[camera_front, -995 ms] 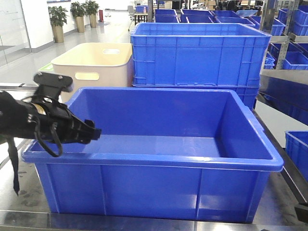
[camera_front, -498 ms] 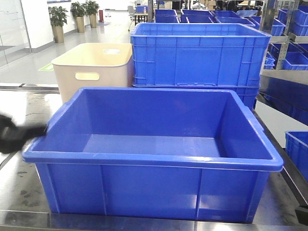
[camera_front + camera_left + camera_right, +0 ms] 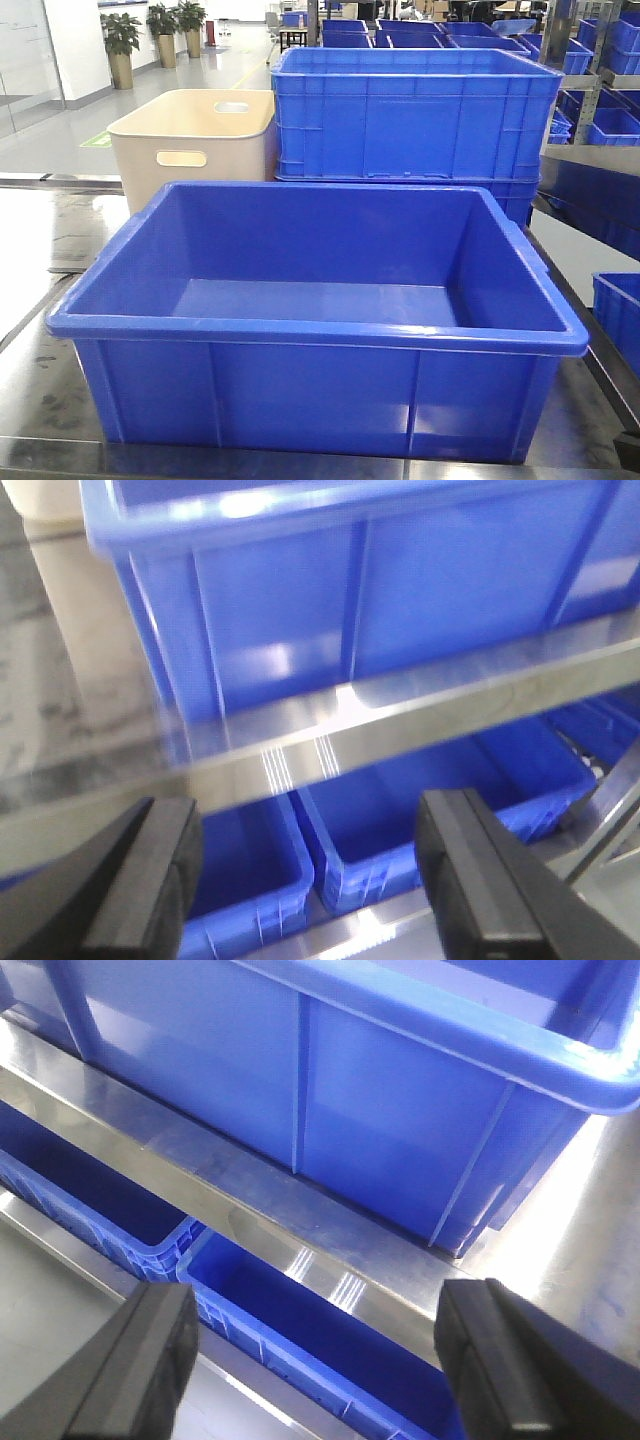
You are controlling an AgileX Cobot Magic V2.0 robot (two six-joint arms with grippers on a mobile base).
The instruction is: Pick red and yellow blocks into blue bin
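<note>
1. Sitting at the tabletop (image 3: 40, 395) front edge, blue bin (image 3: 320, 300), inside bare; red and yellow blocks nowhere in any view.
2. Both released, nothing held: left hand (image 3: 310, 880), right hand (image 3: 320, 1370), above and out past the front edge.
3. Best next: find the blocks first, then lift well over the thick rim.
4. Steel surface, scuffed; behind, beige tub (image 3: 195, 140), ribbed crate (image 3: 415, 115), potted plants (image 3: 120, 45).

Matte black, blocky fingers (image 3: 150, 880) on both end effectors (image 3: 320, 1360)
</note>
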